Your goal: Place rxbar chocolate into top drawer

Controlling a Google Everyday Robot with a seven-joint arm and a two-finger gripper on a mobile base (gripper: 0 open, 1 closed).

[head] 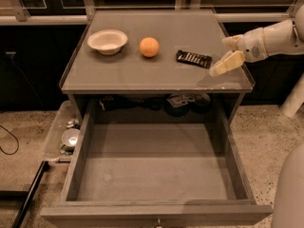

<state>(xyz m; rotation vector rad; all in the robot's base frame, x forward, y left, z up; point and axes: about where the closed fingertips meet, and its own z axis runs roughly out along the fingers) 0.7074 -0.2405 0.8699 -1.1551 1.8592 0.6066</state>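
On the counter [142, 72] from the left stand a white bowl [107, 41], then an orange [149, 47], then the bar [193, 58] lying flat, its long side running left to right and slightly skewed. Just right of the bar hangs the pincer [229, 52], open and holding nothing, not touching the wrapper. Below the counter the drawer [156, 175] is pulled fully out.

The step in hand, I judge, is the reach for the bar. To do it well, the pincer should come over the middle of the bar and turn so the jaws span its short width, not its length. It should come down nearly to the counter, since the bar is thin and a high grip would slide off the wrapper. Approaching from the right keeps the arm away from the orange. A straight lift before moving forward should carry the bar past the counter's front edge and over the drawer.
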